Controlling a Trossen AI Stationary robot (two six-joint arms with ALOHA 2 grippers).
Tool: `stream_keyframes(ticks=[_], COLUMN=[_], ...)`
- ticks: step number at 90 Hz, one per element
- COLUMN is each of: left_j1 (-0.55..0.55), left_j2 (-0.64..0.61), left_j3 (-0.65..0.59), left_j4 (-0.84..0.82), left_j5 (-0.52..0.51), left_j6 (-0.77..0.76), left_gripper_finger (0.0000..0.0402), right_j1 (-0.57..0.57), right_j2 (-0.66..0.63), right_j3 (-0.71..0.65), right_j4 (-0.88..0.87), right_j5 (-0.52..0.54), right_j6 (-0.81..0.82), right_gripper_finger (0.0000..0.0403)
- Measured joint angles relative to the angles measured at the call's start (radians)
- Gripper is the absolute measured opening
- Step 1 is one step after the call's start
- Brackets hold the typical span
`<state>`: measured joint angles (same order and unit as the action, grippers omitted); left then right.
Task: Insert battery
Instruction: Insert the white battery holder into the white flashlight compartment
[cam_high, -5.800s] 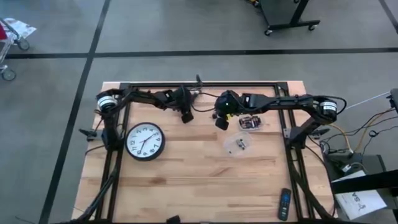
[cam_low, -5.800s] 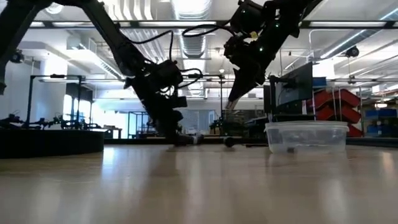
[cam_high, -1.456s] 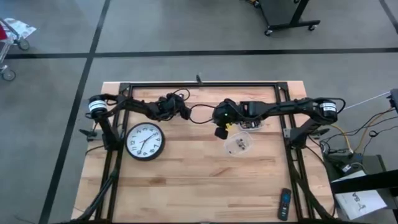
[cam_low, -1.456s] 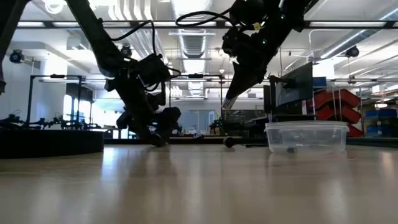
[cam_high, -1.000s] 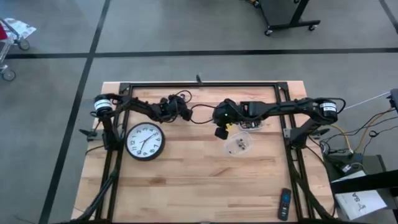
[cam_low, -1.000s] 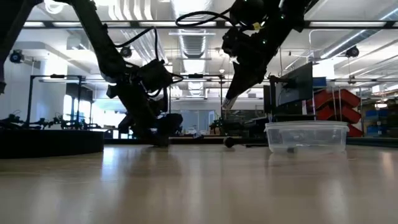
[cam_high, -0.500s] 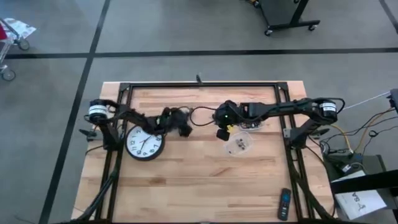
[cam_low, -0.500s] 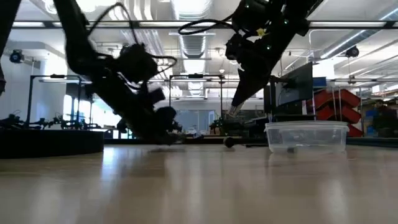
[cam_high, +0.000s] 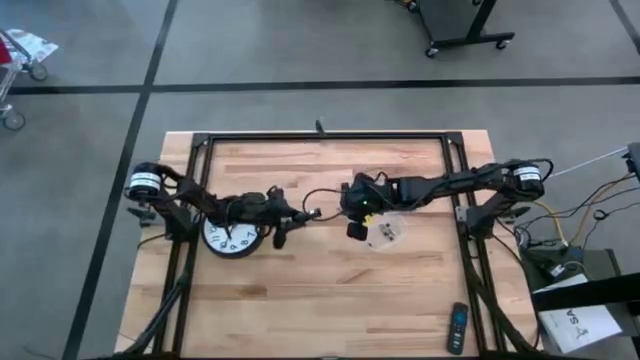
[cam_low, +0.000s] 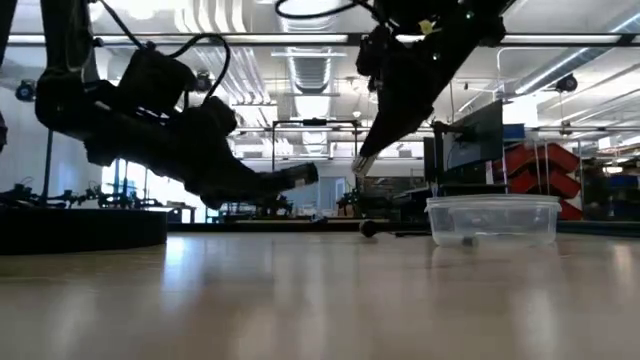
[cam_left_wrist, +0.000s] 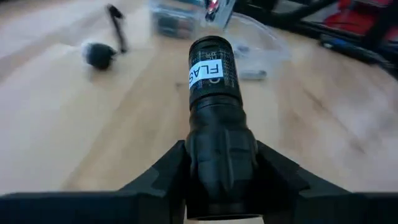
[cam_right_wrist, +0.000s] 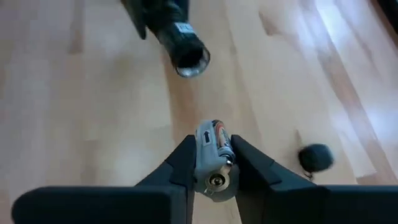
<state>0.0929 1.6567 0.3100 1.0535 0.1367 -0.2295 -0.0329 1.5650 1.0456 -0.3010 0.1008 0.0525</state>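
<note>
A black flashlight (cam_left_wrist: 211, 81) with a white label is held clear of the table in my left gripper (cam_left_wrist: 219, 152), which is shut on it. Its open end (cam_right_wrist: 189, 58) points toward my right gripper (cam_right_wrist: 212, 149). That gripper is shut on a white and orange battery (cam_right_wrist: 211, 163) a short way in front of the open end. In the high view the flashlight (cam_high: 302, 214) and the right gripper (cam_high: 355, 231) nearly meet at the table's middle. A black cap (cam_right_wrist: 316, 157) lies on the wood. My left gripper pinches the flashlight's body (cam_left_wrist: 219, 140) between its two fingers, with the fingers lying along it. The flashlight sticks out forward past the fingertips, roughly level and lifted clear of the table. My right gripper pinches the battery's sides (cam_right_wrist: 202, 149) between its two fingertips. The fingers slant down from the table's right. One end of the battery (cam_right_wrist: 216, 182) faces the wrist camera and the other points away, and it is clear of the table.
A clear tub (cam_high: 385, 230) with small parts stands just right of the right gripper. A battery pack (cam_left_wrist: 177, 22) lies beyond it. The wall clock (cam_high: 228, 238) lies under the left arm. A remote (cam_high: 456, 328) lies at the near right corner.
My left gripper has swung from the table's far side toward its near edge, lifting the flashlight off the wood and turning it roughly level, its open end toward the right gripper. My right gripper has shifted a little toward the near edge with the battery.
</note>
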Motion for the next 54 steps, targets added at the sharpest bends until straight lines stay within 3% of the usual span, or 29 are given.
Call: stream_keyframes(ticks=[28,54], left_j1=[-0.001,0.0], left_j2=[-0.008,-0.04], left_j3=[0.001,0.001], left_j4=[0.167,0.179], left_j5=[0.181,0.273], left_j6=[0.003,0.004], left_gripper_finger=[0.0121,0.0121], right_j1=[0.1,0.17], right_j2=[0.0,0.0], right_j3=[0.08,0.138], right_j4=[0.004,-0.01], right_j5=[0.005,0.055], right_j6=[-0.002,-0.011], right_gripper_finger=[0.0055,0.0059])
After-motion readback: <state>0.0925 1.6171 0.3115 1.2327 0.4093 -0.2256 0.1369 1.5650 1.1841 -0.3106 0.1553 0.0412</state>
